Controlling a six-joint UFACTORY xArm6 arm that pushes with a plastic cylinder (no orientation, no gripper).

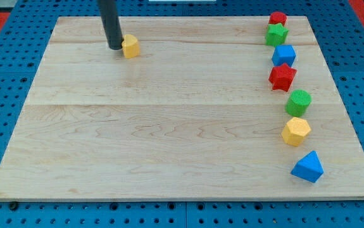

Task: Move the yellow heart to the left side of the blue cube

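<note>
The yellow heart lies near the top left of the wooden board. My tip stands right against the heart's left side. The blue cube sits far off at the view's right, third from the top in a line of blocks down the right edge.
Down the right edge from the top: a red block, a green star, the blue cube, a red star, a green cylinder, a yellow hexagon, a blue triangle. A blue pegboard surrounds the board.
</note>
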